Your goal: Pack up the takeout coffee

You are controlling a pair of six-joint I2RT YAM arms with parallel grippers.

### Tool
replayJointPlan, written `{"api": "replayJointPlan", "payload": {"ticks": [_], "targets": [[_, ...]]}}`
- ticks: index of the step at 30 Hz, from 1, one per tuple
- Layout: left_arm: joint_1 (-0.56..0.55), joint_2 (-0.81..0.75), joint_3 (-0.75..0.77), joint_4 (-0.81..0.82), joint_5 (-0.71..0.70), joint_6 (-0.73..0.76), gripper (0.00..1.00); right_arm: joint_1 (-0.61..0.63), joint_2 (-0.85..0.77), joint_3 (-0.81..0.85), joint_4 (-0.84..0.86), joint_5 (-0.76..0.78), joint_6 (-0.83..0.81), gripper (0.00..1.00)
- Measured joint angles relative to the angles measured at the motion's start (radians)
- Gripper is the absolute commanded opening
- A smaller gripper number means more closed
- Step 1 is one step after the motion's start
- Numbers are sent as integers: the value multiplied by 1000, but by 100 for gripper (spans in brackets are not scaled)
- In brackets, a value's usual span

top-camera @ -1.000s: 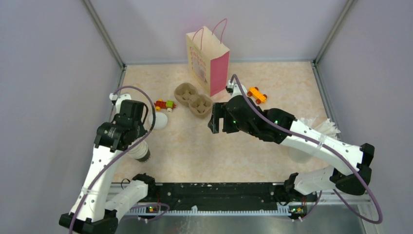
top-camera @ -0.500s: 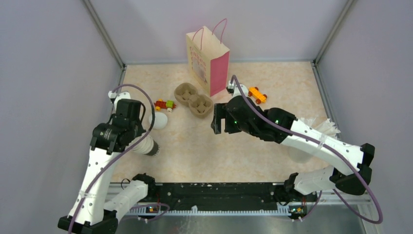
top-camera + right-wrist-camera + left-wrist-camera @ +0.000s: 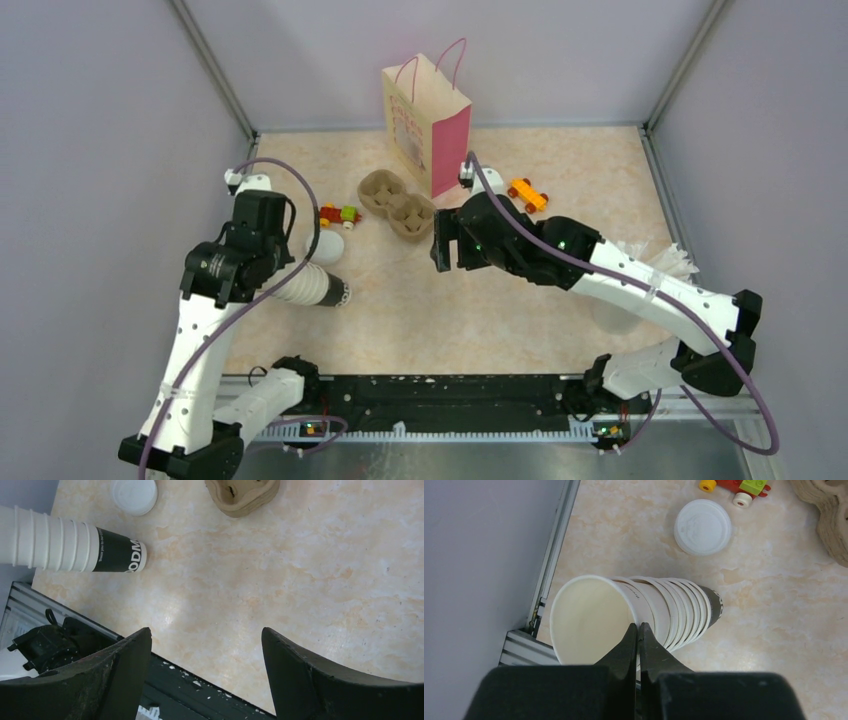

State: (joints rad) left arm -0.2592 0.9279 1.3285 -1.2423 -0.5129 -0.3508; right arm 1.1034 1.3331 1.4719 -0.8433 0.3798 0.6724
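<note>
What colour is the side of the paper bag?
The paper bag has a bright pink side. The top external view shows it best.

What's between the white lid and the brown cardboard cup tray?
Only bare marbled tabletop separates the white lid from the brown cardboard tray, in the left wrist view.

White arm links (image 3: pixel 192 345), black joint housings (image 3: pixel 235 265), looping purple cables (image 3: pixel 265 161), tapered black fingers (image 3: pixel 300 672), small green lights (image 3: pixel 478 247)
</note>
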Motion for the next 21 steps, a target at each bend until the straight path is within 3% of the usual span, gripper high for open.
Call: {"api": "replayJointPlan", "payload": {"ticks": [21], "targets": [[2, 42, 136, 45, 356, -111, 0, 0, -18, -48, 52, 19, -27, 80]]}}
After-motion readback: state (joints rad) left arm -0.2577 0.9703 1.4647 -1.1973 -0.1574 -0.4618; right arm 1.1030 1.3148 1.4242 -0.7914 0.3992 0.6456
